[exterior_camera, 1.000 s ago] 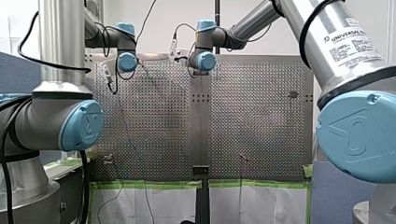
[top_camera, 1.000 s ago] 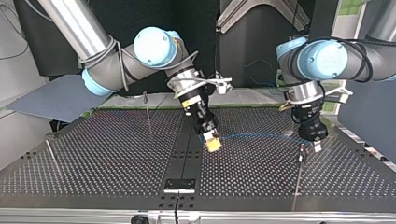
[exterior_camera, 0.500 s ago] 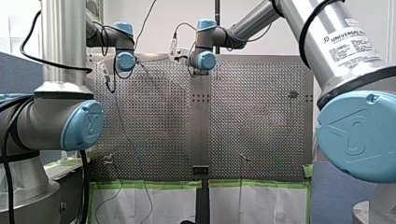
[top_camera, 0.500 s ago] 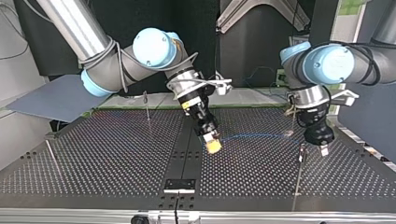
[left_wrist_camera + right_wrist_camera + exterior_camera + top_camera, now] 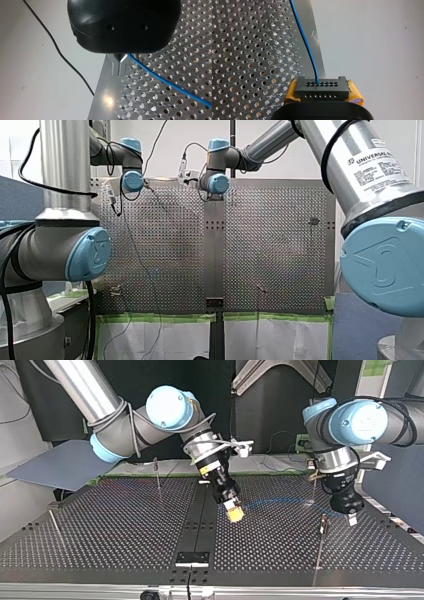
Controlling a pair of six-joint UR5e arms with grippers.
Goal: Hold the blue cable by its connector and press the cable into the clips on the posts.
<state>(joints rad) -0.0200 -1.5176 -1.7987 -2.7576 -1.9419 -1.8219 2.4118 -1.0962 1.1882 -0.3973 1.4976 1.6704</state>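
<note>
In the right wrist view my right gripper (image 5: 323, 96) has its yellow pads shut on the black connector (image 5: 322, 87). The blue cable (image 5: 305, 42) leaves the connector and runs ahead over the perforated table. In the top view my right gripper (image 5: 235, 512) hangs over the table's middle. The blue cable (image 5: 280, 500) arcs from it to my left gripper (image 5: 350, 517) at the view's right. A thin post with a clip (image 5: 324, 520) stands just beside my left gripper. In the left wrist view the metal fingers (image 5: 117, 67) are shut, and the cable (image 5: 162, 81) emerges right beside them.
Another thin post (image 5: 157, 477) stands at the back of the table in the top view, and a slanted rod (image 5: 55, 527) at its far left. A dark centre strip with a bracket (image 5: 192, 557) runs toward the near edge. A loose black wire (image 5: 65, 57) hangs off the table's side.
My left gripper has shifted a little toward the top view's right, past the clip post. My right gripper has moved slightly the same way, and the cable between them now bows more.
</note>
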